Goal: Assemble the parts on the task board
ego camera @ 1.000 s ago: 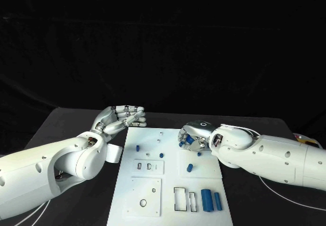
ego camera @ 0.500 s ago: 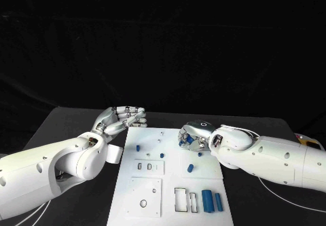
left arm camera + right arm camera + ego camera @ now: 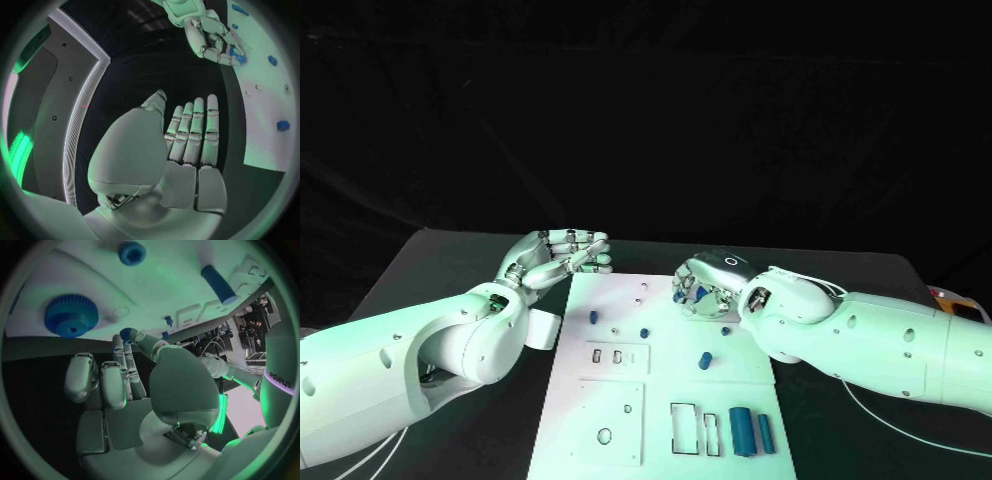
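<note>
Fingers (image 3: 128,367) of right hand (image 3: 701,290) pinched on small blue part (image 3: 128,333) above board (image 3: 668,400) far edge; left hand (image 3: 560,252) curled, nothing held. Part to be aligned over hole, lowered slowly.

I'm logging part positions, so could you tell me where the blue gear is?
In the right wrist view the blue gear lies on the task board, just beyond the right hand's fingertips.
</note>
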You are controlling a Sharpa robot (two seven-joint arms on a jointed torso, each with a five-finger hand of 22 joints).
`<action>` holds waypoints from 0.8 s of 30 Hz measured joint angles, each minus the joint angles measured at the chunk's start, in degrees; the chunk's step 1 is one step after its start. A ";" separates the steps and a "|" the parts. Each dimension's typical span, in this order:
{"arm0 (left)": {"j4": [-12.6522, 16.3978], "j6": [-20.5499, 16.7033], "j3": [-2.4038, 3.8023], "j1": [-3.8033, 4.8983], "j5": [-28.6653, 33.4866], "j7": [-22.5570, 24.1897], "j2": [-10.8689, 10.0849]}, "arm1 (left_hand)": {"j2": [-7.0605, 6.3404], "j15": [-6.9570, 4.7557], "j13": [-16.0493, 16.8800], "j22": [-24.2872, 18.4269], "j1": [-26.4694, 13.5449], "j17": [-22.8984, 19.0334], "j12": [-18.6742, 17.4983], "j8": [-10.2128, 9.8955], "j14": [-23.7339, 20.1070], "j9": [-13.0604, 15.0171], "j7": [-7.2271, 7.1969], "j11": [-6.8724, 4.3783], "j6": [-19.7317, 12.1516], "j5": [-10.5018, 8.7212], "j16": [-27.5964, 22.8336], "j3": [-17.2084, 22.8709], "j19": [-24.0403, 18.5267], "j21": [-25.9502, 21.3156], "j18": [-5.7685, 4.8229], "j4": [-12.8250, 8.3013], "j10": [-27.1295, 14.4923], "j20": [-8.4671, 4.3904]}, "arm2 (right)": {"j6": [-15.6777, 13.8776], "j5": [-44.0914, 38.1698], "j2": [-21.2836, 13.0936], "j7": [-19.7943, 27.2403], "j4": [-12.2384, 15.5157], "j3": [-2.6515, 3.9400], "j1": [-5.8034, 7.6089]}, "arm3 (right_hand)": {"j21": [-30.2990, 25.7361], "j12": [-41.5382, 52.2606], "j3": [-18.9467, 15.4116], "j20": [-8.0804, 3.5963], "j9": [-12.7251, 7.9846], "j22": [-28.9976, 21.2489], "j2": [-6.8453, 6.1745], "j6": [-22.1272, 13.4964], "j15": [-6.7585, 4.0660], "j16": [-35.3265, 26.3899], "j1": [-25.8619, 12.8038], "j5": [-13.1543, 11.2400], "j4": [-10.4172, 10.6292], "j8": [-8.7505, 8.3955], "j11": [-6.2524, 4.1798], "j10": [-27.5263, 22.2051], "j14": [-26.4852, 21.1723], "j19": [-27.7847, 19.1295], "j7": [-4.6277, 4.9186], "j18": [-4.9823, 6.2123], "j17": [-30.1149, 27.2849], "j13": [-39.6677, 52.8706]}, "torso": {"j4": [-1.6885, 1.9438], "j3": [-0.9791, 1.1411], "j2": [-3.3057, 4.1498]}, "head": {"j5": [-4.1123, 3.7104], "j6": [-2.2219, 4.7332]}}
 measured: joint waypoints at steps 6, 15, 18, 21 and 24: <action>-0.08 0.03 0.00 0.00 0.00 -0.07 -0.11 | 0.00 0.00 0.00 0.00 0.00 0.00 0.00 0.00 0.00 0.00 0.00 0.00 0.00 0.00 0.00 0.00 0.00 0.00 0.00 0.00 0.00 0.00 | -1.83 0.16 2.56 -1.11 -2.05 0.15 0.47 | 0.35 -0.02 0.23 0.21 0.00 0.47 0.07 0.03 0.00 0.22 0.08 0.01 -0.24 0.00 0.00 0.00 0.00 0.21 -0.03 0.00 0.31 -0.01 | 0.15 -0.15 0.11 | -0.01 -0.02; -0.11 0.06 0.00 0.00 0.05 -0.12 -0.07 | 0.00 0.00 0.00 -0.01 0.00 0.04 0.00 0.00 0.00 0.00 0.00 0.00 0.00 0.00 0.00 0.00 0.00 0.00 -0.01 0.00 0.00 0.00 | -3.52 0.52 6.44 -1.85 -4.84 0.27 0.73 | 0.52 -0.15 0.23 0.21 0.00 0.73 0.07 0.02 0.00 0.35 0.08 0.29 -0.24 0.25 0.01 -0.01 0.00 0.21 -0.04 0.01 0.45 -0.03 | 0.29 -0.21 0.32 | 0.07 -0.15; -0.10 0.08 0.00 0.01 0.06 -0.13 0.00 | 0.00 0.00 0.00 -0.01 0.00 0.04 0.00 0.00 0.00 0.00 0.00 0.00 0.00 0.00 0.00 0.00 0.00 0.00 0.00 0.00 0.00 0.00 | -3.85 0.66 7.60 -1.85 -6.03 0.30 0.74 | 0.66 -0.16 0.23 0.21 0.00 0.81 0.07 0.01 0.00 0.44 0.08 0.29 -0.24 0.26 0.01 -0.01 0.00 0.20 -0.04 0.01 0.65 -0.15 | 0.35 -0.23 0.40 | 0.09 -0.16; -0.11 0.09 0.00 0.01 0.06 -0.15 0.05 | 0.00 0.00 0.00 -0.01 0.00 0.04 0.00 0.00 0.00 0.00 0.00 0.00 0.00 0.00 0.00 0.00 0.00 0.00 -0.01 0.00 0.00 0.00 | -4.04 0.77 8.54 -1.77 -7.22 0.30 0.70 | 0.66 -0.16 0.23 0.21 0.00 0.93 0.07 0.00 0.00 0.44 0.08 0.29 -0.24 0.26 0.01 -0.01 0.00 0.20 -0.04 0.01 0.65 -0.15 | 0.42 -0.25 0.47 | 0.12 -0.14; -0.13 0.11 0.00 0.01 0.07 -0.16 0.13 | 0.00 0.00 0.00 -0.01 0.00 0.04 0.00 0.00 0.00 0.00 0.00 0.00 0.00 0.00 0.00 0.00 0.00 0.00 -0.01 0.00 0.00 0.00 | -4.11 0.86 9.33 -1.66 -8.26 0.30 0.52 | 0.66 -0.23 0.22 0.21 0.00 0.98 0.08 -0.23 0.01 0.44 0.10 0.28 -0.24 0.26 0.02 -0.02 0.00 0.20 0.11 0.01 0.65 -0.15 | 0.50 -0.35 0.51 | 0.13 -0.11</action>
